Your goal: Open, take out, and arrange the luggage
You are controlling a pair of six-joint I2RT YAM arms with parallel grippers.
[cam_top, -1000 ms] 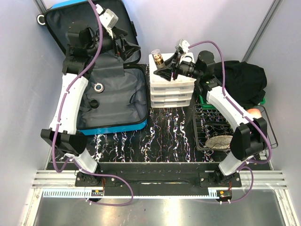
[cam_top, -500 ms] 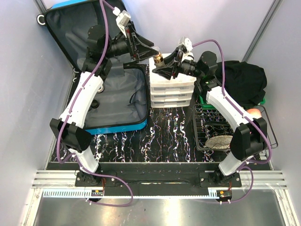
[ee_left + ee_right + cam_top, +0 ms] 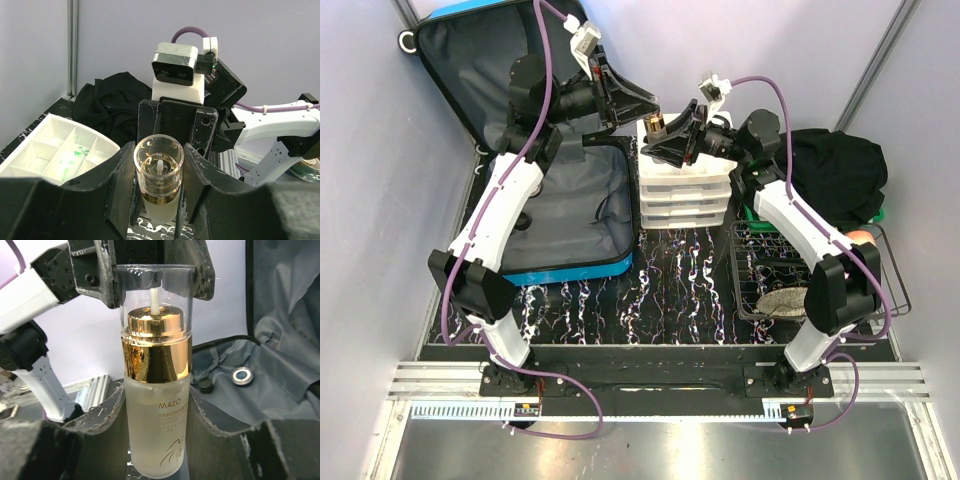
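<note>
Broadly, the luggage (image 3: pixel 570 215) lay open at the far-left corner of the table (image 3: pixel 690 290), its lid propped up against the back wall and its soft, creased grey lining showing inside a hard blue shell. Just to its right, by the far edge, stood the white three-drawer organiser (image 3: pixel 685 195), boxy and slick plastic, and both your arms met over its top. Your right gripper (image 3: pixel 156 435) was clamped on the lower body of a tall cylindrical bottle (image 3: pixel 156 405) of frosted glass that was held in the air there. Your left gripper (image 3: pixel 159 172) had its jaws hugging the clear cap (image 3: pixel 159 160) from both sides, with no gap that I could see. You seemed to be passing or steadying the bottle between hands, so one grip needed to stay firm before the other let go. Frosted glass and glossy plastic would both be slippery and round, so you wanted flat pad contact and a straight pull along the bottle's axis, without twisting. The polished gold collar (image 3: pixel 156 357) offered nothing to grip.
</note>
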